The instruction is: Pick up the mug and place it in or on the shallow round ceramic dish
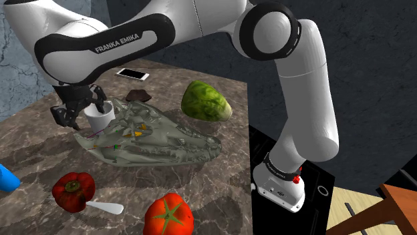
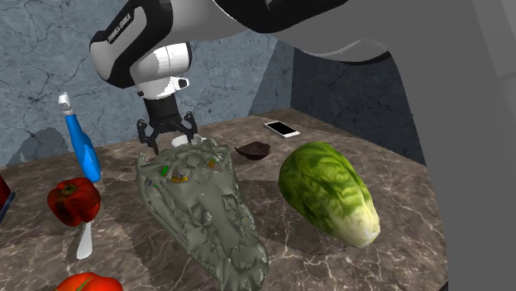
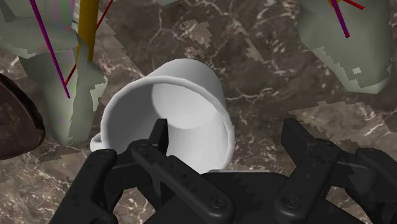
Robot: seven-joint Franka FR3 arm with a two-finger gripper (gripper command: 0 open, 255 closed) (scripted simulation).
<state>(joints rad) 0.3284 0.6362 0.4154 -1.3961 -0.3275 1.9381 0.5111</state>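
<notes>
A plain white mug (image 3: 184,108) stands on the marble table beside the grey-green skull. In the shoulder view the mug (image 1: 100,120) sits just under my black gripper (image 1: 81,110). My gripper (image 3: 228,139) is open: one fingertip (image 3: 159,135) hangs over the mug's mouth and the other is outside, so the mug's wall lies between them with no grip. The shallow dark brown dish (image 1: 138,95) lies behind the skull, towards the phone; the dish (image 2: 253,150) also appears in the second exterior view, past my gripper (image 2: 170,137).
A large crocodile-like skull (image 1: 150,140) fills the table's middle right next to the mug. Around it are a green cabbage (image 1: 206,101), a white phone (image 1: 132,73), a red pepper (image 1: 73,190), a tomato (image 1: 168,215), a white spoon (image 1: 105,207) and a blue bottle (image 2: 83,147).
</notes>
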